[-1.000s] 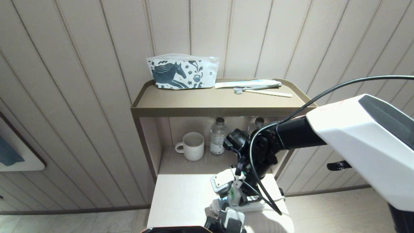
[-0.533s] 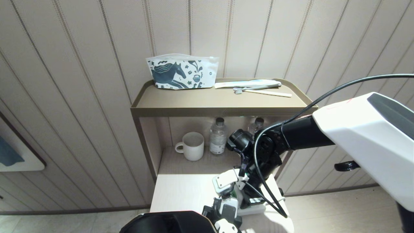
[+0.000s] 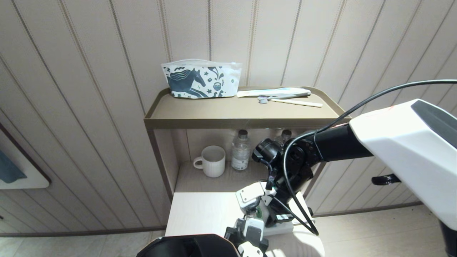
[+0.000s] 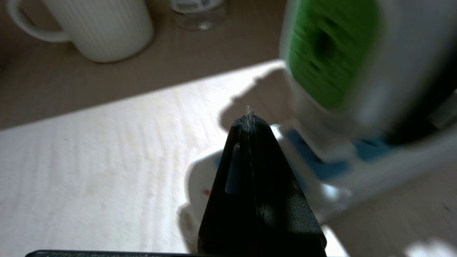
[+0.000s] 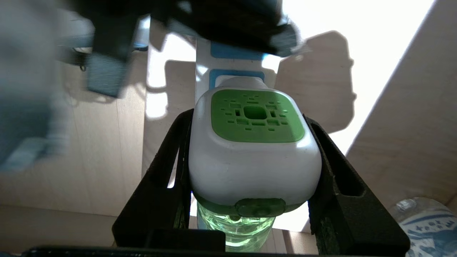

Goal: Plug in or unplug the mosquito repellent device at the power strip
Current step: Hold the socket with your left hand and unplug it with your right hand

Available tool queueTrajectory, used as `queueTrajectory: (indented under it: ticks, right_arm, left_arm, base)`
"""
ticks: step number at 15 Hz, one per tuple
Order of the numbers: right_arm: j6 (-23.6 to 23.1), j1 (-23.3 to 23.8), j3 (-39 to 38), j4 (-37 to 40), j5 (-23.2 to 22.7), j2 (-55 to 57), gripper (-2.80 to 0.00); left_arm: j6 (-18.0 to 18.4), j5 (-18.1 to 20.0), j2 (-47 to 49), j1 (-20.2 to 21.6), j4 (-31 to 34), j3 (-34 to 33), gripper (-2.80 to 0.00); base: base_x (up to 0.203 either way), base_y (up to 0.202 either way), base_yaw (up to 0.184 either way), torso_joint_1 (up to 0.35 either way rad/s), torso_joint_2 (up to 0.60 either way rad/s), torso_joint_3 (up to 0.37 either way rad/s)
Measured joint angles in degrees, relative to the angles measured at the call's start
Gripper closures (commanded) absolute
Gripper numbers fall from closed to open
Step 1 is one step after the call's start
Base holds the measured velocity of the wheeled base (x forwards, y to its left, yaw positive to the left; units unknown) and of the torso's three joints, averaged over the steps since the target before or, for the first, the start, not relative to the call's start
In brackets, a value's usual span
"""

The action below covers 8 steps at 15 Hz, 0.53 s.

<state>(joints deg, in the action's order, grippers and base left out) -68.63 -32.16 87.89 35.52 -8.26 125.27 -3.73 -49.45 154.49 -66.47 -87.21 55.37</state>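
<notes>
The mosquito repellent device [image 5: 253, 142], white with a green face and a clear green bottle under it, sits between my right gripper's [image 5: 250, 119] black fingers [image 5: 332, 171], which are shut on its sides. Its back stands at a light-blue socket of the white power strip [image 5: 228, 76]; whether the pins are in is hidden. In the head view the device [image 3: 257, 213] is over the power strip [image 3: 284, 227] near the table's front. My left gripper [image 4: 249, 119] is shut and empty, its tips over the strip's end [image 4: 200, 178], beside the device [image 4: 332, 57].
A white ribbed mug [image 3: 213, 161] and water bottles [image 3: 241, 150] stand in the niche behind the table. On the shelf tray's top [image 3: 232, 114] lie a horse-print pouch [image 3: 200, 80] and a toothbrush [image 3: 292, 102]. The pale table [image 4: 89, 150] is bare left of the strip.
My right arm has shifted slightly up and right with the device in its grip. My left arm's dark forearm has come into the bottom of the head view, its gripper closer to the strip.
</notes>
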Motion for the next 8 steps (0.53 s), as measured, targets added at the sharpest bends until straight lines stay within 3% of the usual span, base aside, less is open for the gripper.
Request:
queueTrajectory:
  ticks: [8]
  right_arm:
    - [0.1,0.0,0.8,-0.2,-0.6,-1.0,0.00]
  left_arm:
    - [0.0,0.2,0.4,-0.5,0.0,-0.1,0.00]
  base:
    - [0.000,0.000,0.000,0.000,0.00,0.000]
